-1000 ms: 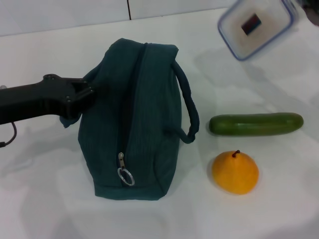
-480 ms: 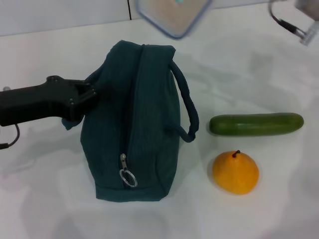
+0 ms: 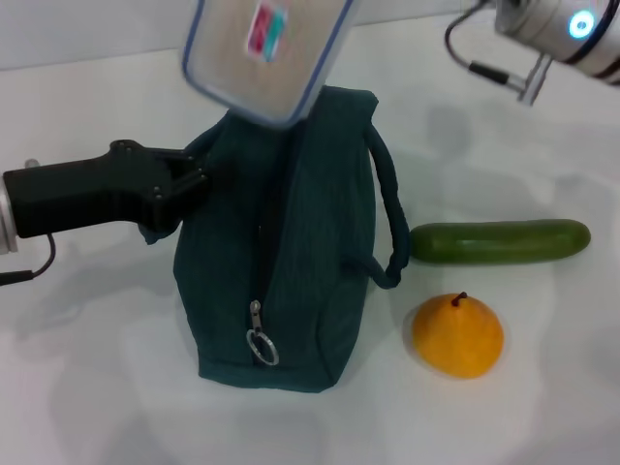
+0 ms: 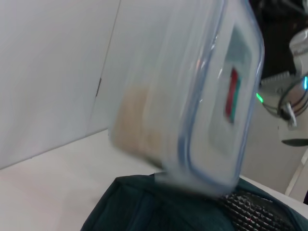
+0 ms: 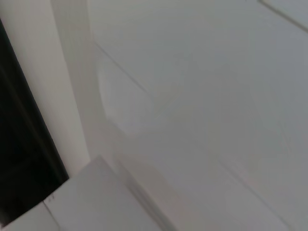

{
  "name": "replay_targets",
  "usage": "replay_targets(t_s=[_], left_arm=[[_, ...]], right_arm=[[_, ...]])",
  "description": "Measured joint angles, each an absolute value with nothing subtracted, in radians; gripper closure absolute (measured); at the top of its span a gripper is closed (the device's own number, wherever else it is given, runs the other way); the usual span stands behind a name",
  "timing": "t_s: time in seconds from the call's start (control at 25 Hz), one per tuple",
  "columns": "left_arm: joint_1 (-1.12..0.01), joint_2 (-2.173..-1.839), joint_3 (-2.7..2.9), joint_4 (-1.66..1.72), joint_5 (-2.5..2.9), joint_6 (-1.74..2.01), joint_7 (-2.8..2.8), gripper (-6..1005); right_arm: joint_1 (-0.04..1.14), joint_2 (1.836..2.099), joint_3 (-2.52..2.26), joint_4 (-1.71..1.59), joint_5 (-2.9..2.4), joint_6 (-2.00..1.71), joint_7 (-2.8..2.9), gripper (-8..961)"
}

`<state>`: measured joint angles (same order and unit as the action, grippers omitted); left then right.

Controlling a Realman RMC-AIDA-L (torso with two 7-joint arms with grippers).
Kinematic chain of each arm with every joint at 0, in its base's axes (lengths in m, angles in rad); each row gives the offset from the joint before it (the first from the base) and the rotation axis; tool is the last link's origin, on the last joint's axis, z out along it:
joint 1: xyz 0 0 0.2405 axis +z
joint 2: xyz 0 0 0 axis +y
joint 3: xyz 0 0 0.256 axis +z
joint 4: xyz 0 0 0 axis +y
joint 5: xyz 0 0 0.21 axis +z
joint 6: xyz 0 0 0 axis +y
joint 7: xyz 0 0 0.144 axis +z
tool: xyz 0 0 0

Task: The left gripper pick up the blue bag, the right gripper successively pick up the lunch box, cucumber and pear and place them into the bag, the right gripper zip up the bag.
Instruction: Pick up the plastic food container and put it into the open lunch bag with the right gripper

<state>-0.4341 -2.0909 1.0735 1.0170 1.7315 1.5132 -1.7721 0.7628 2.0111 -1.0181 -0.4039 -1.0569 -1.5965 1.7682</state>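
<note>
The dark blue-green bag point(image 3: 310, 252) stands on the white table with its zip pull point(image 3: 260, 341) at the near end. My left gripper point(image 3: 189, 179), black, is shut on the bag's left side near the top. The clear lunch box point(image 3: 262, 53) with a blue-rimmed lid hangs tilted in the air over the bag's far end. It is carried by my right gripper, whose grasp lies beyond the top edge; of the right side, only the arm point(image 3: 562, 29) shows. The left wrist view has the lunch box point(image 4: 192, 96) just above the bag point(image 4: 144, 207). The cucumber point(image 3: 499, 241) and the orange pear point(image 3: 457, 335) lie to the bag's right.
The bag's dark handle point(image 3: 387, 223) loops out toward the cucumber. A cable hangs from the right arm at the top right. White table surface point(image 3: 87, 387) stretches to the left and in front of the bag.
The lunch box has travelled left from the far right and now hovers over the bag's far end. The bag has shifted slightly right with my left gripper.
</note>
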Motion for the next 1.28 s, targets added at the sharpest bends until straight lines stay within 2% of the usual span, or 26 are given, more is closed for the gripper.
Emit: replay_targets(t_s=[0.28, 0.8, 1.08, 1.28], left_arm=[[-0.435, -2.091, 1.07, 1.005, 1.73, 1.512, -1.773, 953], [-0.424, -2.086, 1.064, 1.003, 1.713, 1.513, -1.776, 952], [-0.427, -2.086, 1.064, 1.003, 1.711, 1.513, -1.776, 952], [-0.429, -2.086, 1.064, 1.003, 1.71, 1.513, -1.776, 953]], right_arm=[[0.726, 2.016, -1.073, -0.402, -1.052, -1.632, 1.768, 845], [0.597, 2.006, -1.1, -0.466, -1.109, -1.663, 1.716, 828], [0.596, 1.995, -1.101, -0.48, -1.229, -1.622, 1.716, 820], [0.6, 2.003, -1.101, -0.52, -1.308, -1.562, 1.717, 813]])
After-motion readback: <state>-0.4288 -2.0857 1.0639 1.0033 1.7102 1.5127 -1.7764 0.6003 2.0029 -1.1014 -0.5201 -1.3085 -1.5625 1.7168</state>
